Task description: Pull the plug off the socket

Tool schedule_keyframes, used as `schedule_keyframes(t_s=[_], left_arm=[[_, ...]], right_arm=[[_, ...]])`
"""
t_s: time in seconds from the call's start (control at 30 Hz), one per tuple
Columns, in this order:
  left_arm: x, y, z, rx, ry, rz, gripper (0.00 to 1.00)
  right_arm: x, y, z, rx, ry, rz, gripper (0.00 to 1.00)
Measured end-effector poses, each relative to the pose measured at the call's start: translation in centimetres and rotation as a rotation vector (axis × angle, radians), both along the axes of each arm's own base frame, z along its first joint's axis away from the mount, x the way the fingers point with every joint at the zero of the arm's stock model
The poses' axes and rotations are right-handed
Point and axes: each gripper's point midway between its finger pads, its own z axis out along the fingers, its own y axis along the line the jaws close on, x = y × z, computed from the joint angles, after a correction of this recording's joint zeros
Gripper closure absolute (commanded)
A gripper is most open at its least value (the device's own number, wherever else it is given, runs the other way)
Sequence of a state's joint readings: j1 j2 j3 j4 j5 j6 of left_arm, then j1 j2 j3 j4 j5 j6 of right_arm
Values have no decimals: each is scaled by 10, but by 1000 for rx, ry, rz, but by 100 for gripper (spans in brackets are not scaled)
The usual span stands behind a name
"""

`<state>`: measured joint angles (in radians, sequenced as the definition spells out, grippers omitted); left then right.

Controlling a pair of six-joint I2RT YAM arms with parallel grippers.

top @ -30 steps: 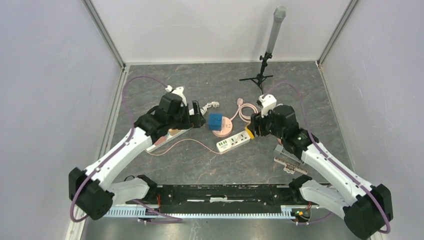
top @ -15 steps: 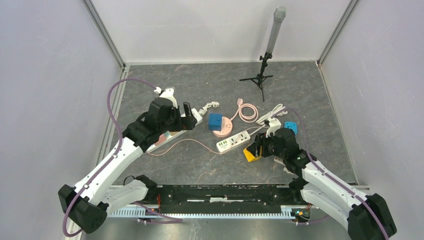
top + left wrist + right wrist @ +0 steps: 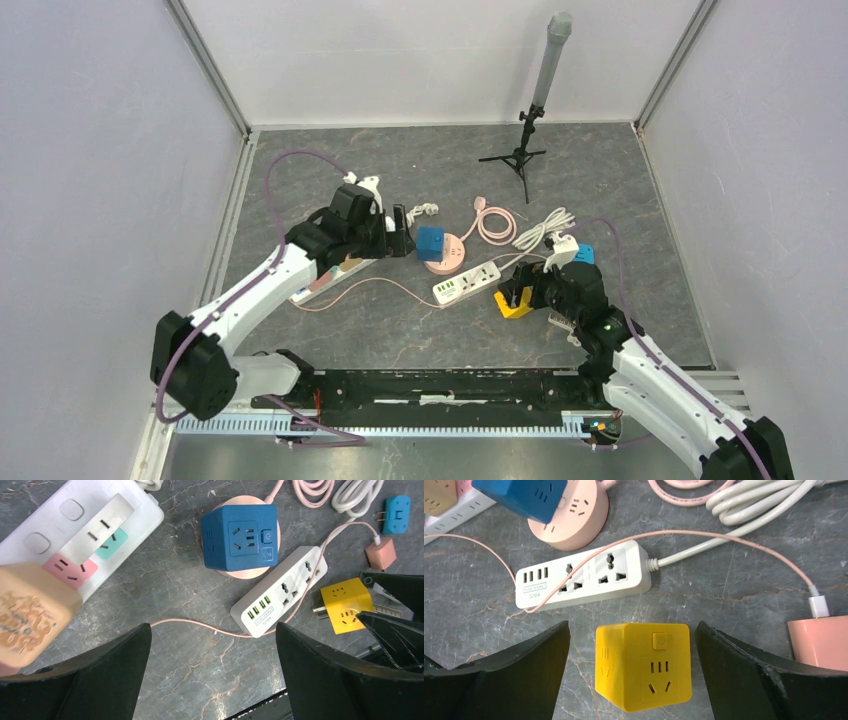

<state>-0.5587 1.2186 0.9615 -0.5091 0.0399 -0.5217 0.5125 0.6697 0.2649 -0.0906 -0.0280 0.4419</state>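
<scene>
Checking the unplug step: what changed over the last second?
The right end effector pulled the yellow cube plug off the white power strip, toward the arm bases, and now stands open around it. The left end effector swung out and returned. Strip and blue cube stayed.

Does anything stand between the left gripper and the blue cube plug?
Nothing visible does. The open left gripper is close beside the blue cube plug on the pink round socket, with no object between them.
</scene>
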Motion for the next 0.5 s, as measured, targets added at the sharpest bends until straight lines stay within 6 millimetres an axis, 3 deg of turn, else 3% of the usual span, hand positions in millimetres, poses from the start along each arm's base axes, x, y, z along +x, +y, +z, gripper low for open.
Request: schedule_keyframes(t_s=[0.2,0.37,0.5], left_arm=[[16,-27,-16,14,43,-43,0],[30,-53,-24,18,39,-77,0],[38,-67,-42,70,51,-79,1]], right_arm=[[5,3,8,-1,-47,21,1],[13,35,22,83,-74,146,12],[29,58,34,142,-72,186,20]])
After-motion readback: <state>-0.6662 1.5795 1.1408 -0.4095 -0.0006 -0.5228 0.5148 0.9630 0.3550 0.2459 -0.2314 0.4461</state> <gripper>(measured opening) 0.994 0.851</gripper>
